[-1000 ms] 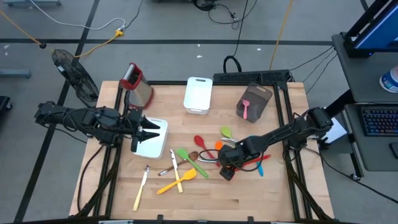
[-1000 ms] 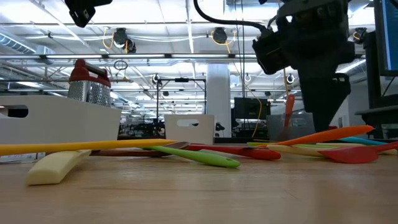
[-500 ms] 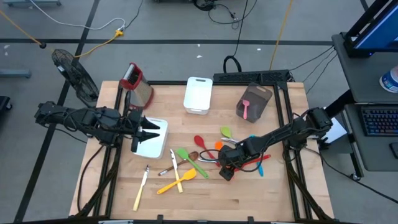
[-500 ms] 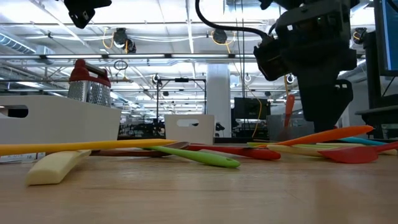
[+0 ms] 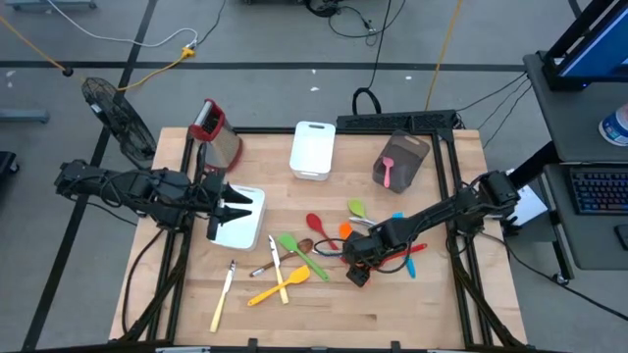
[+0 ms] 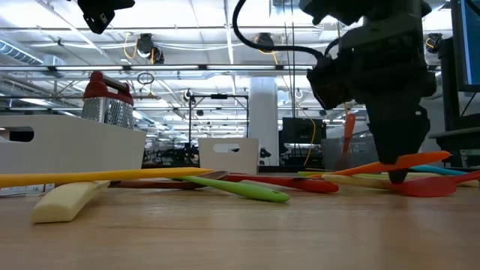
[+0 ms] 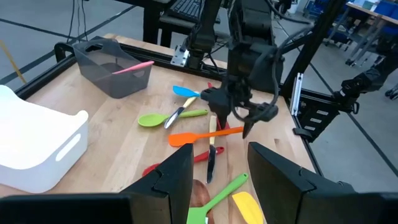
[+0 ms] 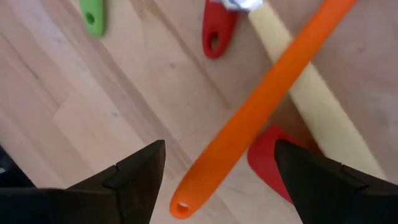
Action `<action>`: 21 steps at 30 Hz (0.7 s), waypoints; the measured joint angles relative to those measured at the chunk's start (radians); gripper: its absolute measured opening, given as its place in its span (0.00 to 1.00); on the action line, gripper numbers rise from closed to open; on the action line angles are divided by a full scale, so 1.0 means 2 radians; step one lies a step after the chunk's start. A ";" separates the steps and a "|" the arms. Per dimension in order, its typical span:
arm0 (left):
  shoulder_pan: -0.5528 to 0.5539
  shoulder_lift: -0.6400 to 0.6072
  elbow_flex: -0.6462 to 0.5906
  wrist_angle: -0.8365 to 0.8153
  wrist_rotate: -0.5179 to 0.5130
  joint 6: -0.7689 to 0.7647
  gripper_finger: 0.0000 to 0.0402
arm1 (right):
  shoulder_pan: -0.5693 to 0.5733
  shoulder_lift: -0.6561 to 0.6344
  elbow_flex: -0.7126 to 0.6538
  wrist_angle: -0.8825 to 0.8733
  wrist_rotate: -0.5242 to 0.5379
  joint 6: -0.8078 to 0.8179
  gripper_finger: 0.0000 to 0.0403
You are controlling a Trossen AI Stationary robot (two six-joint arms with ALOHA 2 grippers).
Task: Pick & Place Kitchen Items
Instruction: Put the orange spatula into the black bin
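Coloured utensils lie flat and scattered on the wooden table (image 5: 324,314). An orange spatula (image 7: 193,137) rests across a cream knife (image 8: 311,99) and a red utensil (image 8: 273,165). My right gripper (image 8: 217,186) hangs open just above the orange spatula's handle end (image 8: 249,118), fingers pointing steeply down, one on each side and apart from it. In the high view it stands at centre right (image 5: 355,263). At the left, my left gripper (image 5: 235,208) waits open over a white bin (image 5: 245,227), with nothing between its fingers.
A green spatula (image 5: 299,253), a yellow spoon (image 5: 280,286) and cream knives (image 5: 224,294) lie toward the near edge. A red spoon (image 5: 314,224), green spoon (image 5: 355,208) and blue spoon (image 5: 397,216) lie farther back. Behind them stand a grater (image 5: 214,132), a second white bin (image 5: 313,149) and a grey bin (image 5: 404,155) holding a pink spatula (image 5: 388,175).
My right gripper has sunk a little toward the orange spatula's handle, staying open. In the low view its fingertips now reach down to the level of the utensils. Nothing on the table has moved.
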 joint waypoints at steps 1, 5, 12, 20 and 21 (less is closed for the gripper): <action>0.000 0.000 0.000 0.000 -0.004 0.000 0.39 | 0.000 0.006 0.000 0.002 -0.006 0.000 0.74; 0.000 0.000 0.000 0.000 -0.012 0.000 0.39 | 0.001 0.014 0.001 0.006 -0.006 0.000 0.73; 0.000 0.000 0.000 0.000 -0.012 -0.003 0.39 | 0.001 0.014 0.001 0.006 -0.005 0.013 0.63; 0.000 0.000 0.000 0.000 -0.012 -0.002 0.39 | 0.000 0.014 0.001 0.011 -0.006 0.022 0.39; 0.000 0.000 0.000 0.000 -0.012 -0.002 0.39 | 0.000 0.014 0.001 0.014 -0.006 0.023 0.36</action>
